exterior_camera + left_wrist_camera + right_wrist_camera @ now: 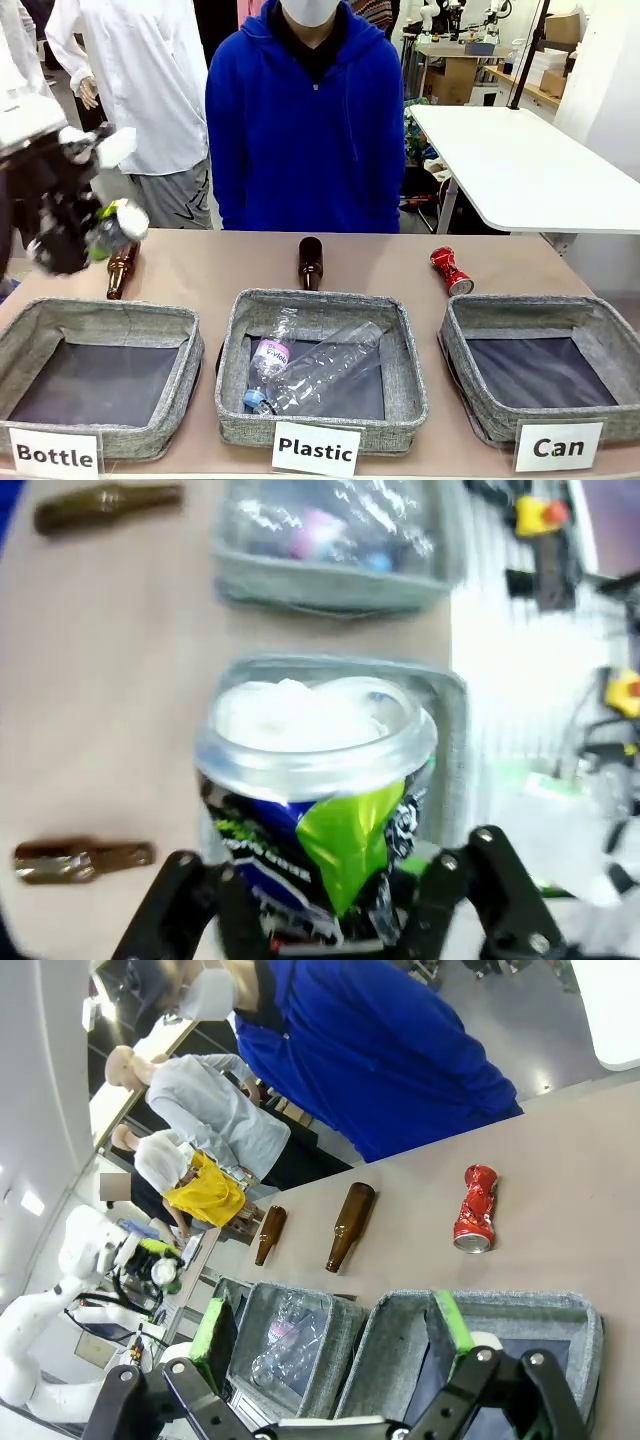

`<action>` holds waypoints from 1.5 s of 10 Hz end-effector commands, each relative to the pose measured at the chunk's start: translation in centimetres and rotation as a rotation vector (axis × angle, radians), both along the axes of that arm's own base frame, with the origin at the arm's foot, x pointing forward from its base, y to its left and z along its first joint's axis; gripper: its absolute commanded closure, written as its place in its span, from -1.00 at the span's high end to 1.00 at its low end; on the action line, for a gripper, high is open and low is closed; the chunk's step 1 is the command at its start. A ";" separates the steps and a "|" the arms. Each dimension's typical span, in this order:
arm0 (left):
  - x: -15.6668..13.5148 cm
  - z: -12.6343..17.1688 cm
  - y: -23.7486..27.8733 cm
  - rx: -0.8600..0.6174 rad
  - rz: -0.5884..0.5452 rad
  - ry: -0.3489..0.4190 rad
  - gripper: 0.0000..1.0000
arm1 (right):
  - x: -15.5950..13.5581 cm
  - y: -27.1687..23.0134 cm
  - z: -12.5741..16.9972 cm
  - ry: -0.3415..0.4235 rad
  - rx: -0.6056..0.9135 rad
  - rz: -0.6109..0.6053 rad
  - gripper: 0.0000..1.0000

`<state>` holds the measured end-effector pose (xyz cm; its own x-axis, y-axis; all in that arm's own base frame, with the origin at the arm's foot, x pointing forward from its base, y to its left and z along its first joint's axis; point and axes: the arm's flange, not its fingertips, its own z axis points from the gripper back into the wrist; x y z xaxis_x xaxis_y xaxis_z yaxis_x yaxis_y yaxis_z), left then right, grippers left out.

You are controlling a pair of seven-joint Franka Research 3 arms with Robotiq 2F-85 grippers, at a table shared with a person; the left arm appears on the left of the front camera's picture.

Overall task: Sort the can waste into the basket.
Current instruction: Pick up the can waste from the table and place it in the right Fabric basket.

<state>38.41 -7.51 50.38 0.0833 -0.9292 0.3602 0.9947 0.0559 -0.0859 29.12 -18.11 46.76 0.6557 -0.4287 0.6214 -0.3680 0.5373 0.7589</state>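
**Item 1: dark can** (315,780). A small crushed dark blue-black metal drink can with green and white marks and a silver top.
- Location: clamped in my left gripper (330,900), whose jaws are closed on its lower body. It is held in the air at the left end of the tabletop (380,265), near the grey fabric bin signed "Bottle" (100,312).
- Orientation: the long axis runs across the fingers, and the silver top points sideways, to the right in the front view. The front view is too blurred to fix the tilt more closely.

**Item 2: red can** (451,270). A small crushed red metal drink can.
- Location: lying on its side on the tabletop, just behind the far left corner of the Can basket (530,310).
- Orientation: the long axis is slanted, with one end toward the basket's far wall and the other toward the person.

**Item 3: Can basket.** A grey fabric rectangular bin with a white "Can" sign, at the right end of the row. Its dark flat bottom shows bare.

**Item 4: right gripper** (330,1315). The jaws are wide and hold nothing. It hangs toward the Can basket's end of the row.

**Step in hand, as I judge it:** the first can is grasped and its transport has not yet been made.

**Next move:** I must carry the dark can rightward past the grey "Plastic" bin (320,300), which holds clear plastic bottles. The Can basket is well apart from it now, so I release only once over that basket. The red can lies nearer my right gripper.
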 end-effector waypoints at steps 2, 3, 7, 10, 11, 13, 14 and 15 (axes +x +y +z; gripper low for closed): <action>-3.4 -4.5 -1.2 0.057 -0.046 -0.058 -1.00 | 0.3 0.0 -0.1 -0.038 0.000 -0.002 1.00; -2.8 -1.5 -0.4 0.023 -0.040 -0.012 -1.00 | 0.3 0.0 -0.1 -0.038 0.000 -0.002 1.00; -3.4 -2.3 -0.7 0.019 -0.051 -0.031 -1.00 | 0.0 0.0 0.0 0.000 0.000 0.000 1.00; -1.1 1.0 -15.6 -0.298 0.005 -0.225 -1.00 | -5.9 -1.9 -1.2 0.129 -0.263 0.089 1.00; -0.8 1.9 -20.7 -0.327 -0.007 -0.243 -1.00 | -7.9 -2.4 -2.5 0.159 -0.331 0.096 1.00; 0.9 4.0 -31.4 -0.409 -0.021 -0.202 -1.00 | -12.1 -3.8 -5.5 0.167 -0.419 0.051 1.00; 0.6 4.0 -36.8 -0.470 -0.075 -0.144 -1.00 | -14.4 -4.8 -6.6 0.145 -0.407 0.012 1.00; 0.0 2.9 -42.3 -0.466 -0.162 -0.065 -1.00 | -16.5 -5.9 -7.8 0.138 -0.372 -0.050 1.00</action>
